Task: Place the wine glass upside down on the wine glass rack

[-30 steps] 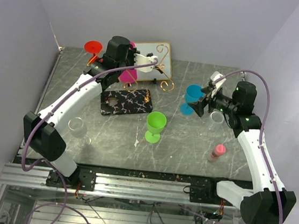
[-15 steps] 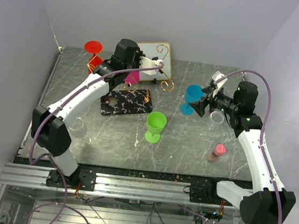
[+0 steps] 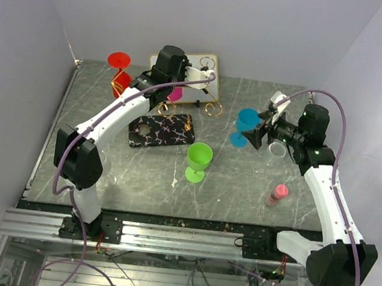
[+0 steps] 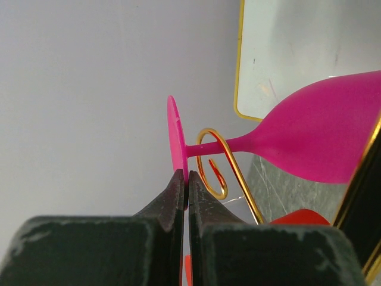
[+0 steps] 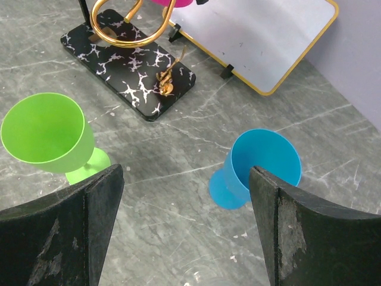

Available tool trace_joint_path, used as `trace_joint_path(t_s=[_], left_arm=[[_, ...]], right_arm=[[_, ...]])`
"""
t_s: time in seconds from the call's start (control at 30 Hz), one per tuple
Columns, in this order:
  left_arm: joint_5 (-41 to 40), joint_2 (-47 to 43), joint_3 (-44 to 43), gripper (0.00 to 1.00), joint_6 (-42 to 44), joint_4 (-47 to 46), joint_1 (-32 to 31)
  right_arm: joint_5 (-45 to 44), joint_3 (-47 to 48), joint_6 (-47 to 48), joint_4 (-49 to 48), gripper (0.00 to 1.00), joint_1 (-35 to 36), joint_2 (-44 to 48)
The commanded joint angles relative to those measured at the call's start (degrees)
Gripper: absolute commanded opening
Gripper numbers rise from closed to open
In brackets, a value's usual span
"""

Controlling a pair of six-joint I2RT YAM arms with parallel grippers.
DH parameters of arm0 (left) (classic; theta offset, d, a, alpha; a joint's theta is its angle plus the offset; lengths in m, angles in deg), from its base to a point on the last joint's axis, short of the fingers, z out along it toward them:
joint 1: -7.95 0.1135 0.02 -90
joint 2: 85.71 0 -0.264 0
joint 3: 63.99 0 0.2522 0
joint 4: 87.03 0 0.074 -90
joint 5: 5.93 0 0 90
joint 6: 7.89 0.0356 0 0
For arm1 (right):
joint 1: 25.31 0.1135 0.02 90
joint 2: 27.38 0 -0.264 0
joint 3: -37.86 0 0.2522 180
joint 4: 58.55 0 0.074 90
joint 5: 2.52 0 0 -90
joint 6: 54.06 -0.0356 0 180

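My left gripper (image 4: 188, 174) is shut on the round foot of a pink wine glass (image 4: 321, 137), which it holds upside down, stem upright. The stem runs beside a gold scroll of the wine glass rack (image 4: 214, 161). In the top view the pink glass (image 3: 175, 93) hangs by the rack's gold wire (image 3: 212, 107), behind the black marbled base (image 3: 161, 131), with the left gripper (image 3: 202, 75) above it. My right gripper (image 5: 186, 173) is open and empty, just above and beside a blue wine glass (image 5: 262, 164).
A green wine glass (image 3: 199, 159) stands mid-table. A red glass (image 3: 119, 62) is at the back left. A gold-rimmed white tray (image 3: 203, 65) leans behind the rack. A clear glass (image 3: 99, 163), a clear cup (image 3: 277, 150) and a pink bottle (image 3: 277, 194) stand around.
My left arm has carried the pink glass to the right and back, closer to the rack's gold wire. The right arm has not moved.
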Motion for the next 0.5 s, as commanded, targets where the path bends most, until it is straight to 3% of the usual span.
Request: trace_joint_path(t_s=[0.0,0.47], left_arm=[[-2.1,1.6,-3.4,0.08,-1.6,-2.3,-0.4],[-4.1,4.1,-6.6,0.09,-4.8,-0.7,2.7]], right_arm=[[-0.1,-0.6,0.2,-1.0,0.86,-0.3,0.1],[-0.1,-0.8,0.3,-1.2,0.86,-0.3,-0.3]])
